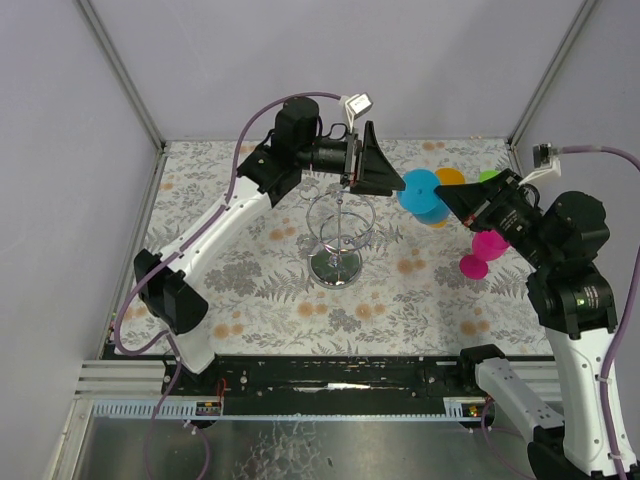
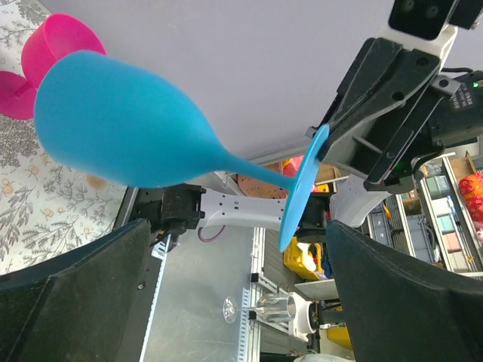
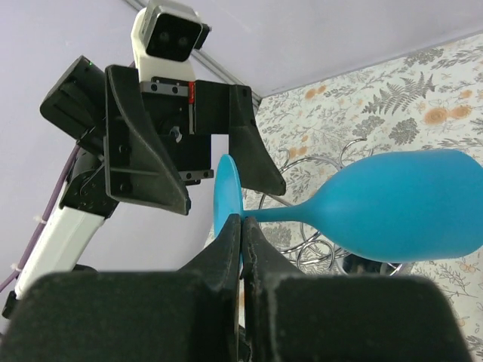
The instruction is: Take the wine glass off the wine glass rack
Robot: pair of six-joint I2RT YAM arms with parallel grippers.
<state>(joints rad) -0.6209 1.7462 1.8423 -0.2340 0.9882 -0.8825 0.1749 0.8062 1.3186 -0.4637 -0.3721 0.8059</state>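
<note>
Pinching the blue wine glass [image 1: 424, 195] by its foot, the right gripper [image 3: 241, 225] holds it aloft toward the table's far-right corner, off the wine glass rack [image 1: 338, 235]; the left gripper [image 1: 387, 172] gapes empty. Best lower it slowly, grip firm.

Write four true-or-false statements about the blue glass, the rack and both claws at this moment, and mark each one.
1. The blue wine glass hangs from the wine glass rack. False: it is off the rack, held in the air beside it.
2. The right claw is shut on the glass's round foot. True.
3. The left claw is clamped on the stem. False: it is open, its fingers spread on either side of the foot without touching it.
4. A pink wine glass is on the table by the right arm. True.
</note>
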